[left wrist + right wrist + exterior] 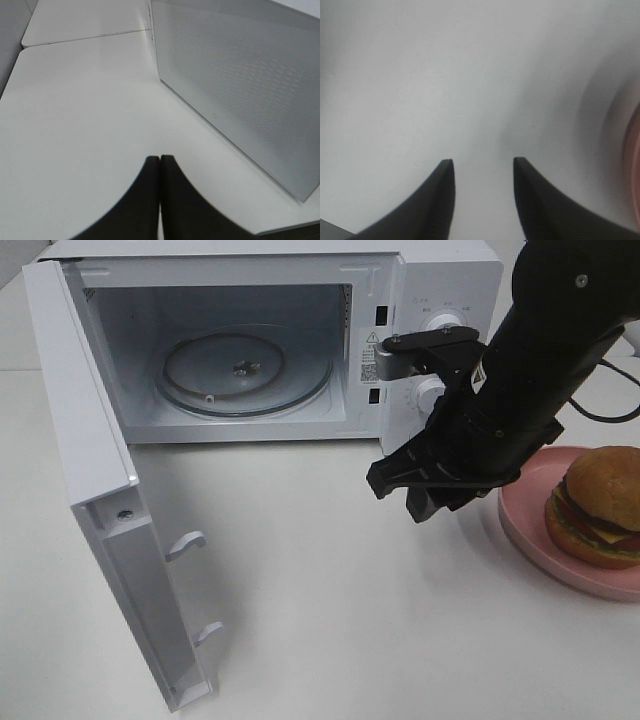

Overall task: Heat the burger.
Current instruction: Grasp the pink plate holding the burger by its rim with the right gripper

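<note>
The burger (598, 505) sits on a pink plate (525, 532) at the frame's right edge, just right of the right tool (400, 495), which hangs released, jaws apart, above the table (320, 620). The left tool (160, 159) is clenched, empty, beside the microwave (240, 85).

Microwave (440, 300) is sitting at the rear of the table (350, 620), its door (90, 490) standing open toward front left. Turntable (240, 370) is lying inside. Burger (600, 505) is resting on plate (530, 520) at far right. Right gripper (395, 498) is hanging just left of the plate.
</note>
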Available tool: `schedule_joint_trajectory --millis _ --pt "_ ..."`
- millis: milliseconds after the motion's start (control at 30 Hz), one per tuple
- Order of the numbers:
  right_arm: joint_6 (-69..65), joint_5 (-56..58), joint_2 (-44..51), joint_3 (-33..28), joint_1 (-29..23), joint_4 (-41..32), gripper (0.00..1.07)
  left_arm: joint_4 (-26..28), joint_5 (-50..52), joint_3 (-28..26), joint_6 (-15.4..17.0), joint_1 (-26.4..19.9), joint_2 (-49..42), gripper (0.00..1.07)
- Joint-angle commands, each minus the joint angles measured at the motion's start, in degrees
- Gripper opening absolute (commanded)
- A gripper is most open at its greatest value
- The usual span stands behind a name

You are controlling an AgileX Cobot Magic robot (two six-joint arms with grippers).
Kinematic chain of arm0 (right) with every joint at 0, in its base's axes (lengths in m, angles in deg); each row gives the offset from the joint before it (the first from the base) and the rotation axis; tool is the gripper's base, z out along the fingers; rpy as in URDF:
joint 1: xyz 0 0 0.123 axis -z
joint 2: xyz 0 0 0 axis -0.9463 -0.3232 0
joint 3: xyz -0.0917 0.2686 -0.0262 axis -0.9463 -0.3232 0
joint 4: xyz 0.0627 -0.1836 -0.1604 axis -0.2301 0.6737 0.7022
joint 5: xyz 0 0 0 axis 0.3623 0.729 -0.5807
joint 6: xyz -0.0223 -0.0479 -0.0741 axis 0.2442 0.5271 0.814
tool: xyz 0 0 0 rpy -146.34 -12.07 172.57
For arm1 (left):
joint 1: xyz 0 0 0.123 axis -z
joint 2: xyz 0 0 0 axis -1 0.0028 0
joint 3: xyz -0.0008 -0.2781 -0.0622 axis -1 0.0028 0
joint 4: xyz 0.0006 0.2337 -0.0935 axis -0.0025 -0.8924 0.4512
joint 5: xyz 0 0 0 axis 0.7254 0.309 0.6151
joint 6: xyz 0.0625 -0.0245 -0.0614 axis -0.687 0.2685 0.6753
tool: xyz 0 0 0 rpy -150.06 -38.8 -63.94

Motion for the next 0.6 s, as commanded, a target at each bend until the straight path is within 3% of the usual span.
schedule_joint_trajectory --millis 33,67,133,167,467,600 --pt "-0.69 0.57 0.40 0.40 0.00 0.29 0.58 0.23 0.00 0.11 0.23 0.34 -1.26 0.00" --pt "-0.80 0.57 0.40 0.40 0.06 0.29 0.66 0.23 0.00 0.11 0.23 0.34 -1.26 0.00" --pt "-0.92 0.69 0.40 0.40 0.06 0.29 0.70 0.23 0.00 0.11 0.23 0.34 -1.26 0.00" --pt "-0.97 1.15 0.40 0.40 0.29 0.57 0.76 0.23 0.00 0.11 0.23 0.34 -1.26 0.00" --pt "-2.41 3.84 0.11 0.40 0.74 6.13 0.78 0.23 0.00 0.11 0.23 0.34 -1.26 0.00" --pt "-3.15 3.90 0.11 0.40 4.41 6.19 0.76 0.23 0.00 0.11 0.23 0.34 -1.26 0.00"
